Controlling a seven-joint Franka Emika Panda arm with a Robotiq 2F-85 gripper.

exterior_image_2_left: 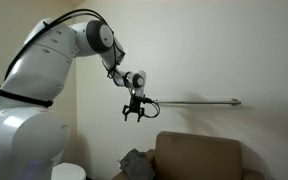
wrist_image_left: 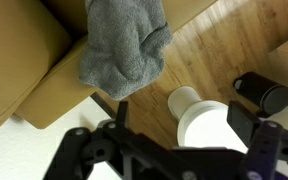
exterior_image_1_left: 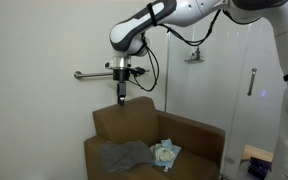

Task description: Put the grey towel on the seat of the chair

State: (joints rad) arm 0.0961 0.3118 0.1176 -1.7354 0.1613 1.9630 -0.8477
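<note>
Brown chair (exterior_image_1_left: 134,125) seat: grey towel (exterior_image_1_left: 124,155) crumpled, fuzzy, overhanging edge; gripper (exterior_image_1_left: 122,98) above, jaws apart, empty.

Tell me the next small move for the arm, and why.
Probably lower the gripper toward the grey towel with its jaws open. The gripper hangs empty, high above the chair. The wrist view shows the towel draped over a chair edge, partly hanging above the floor rather than lying fully on the seat.
</note>
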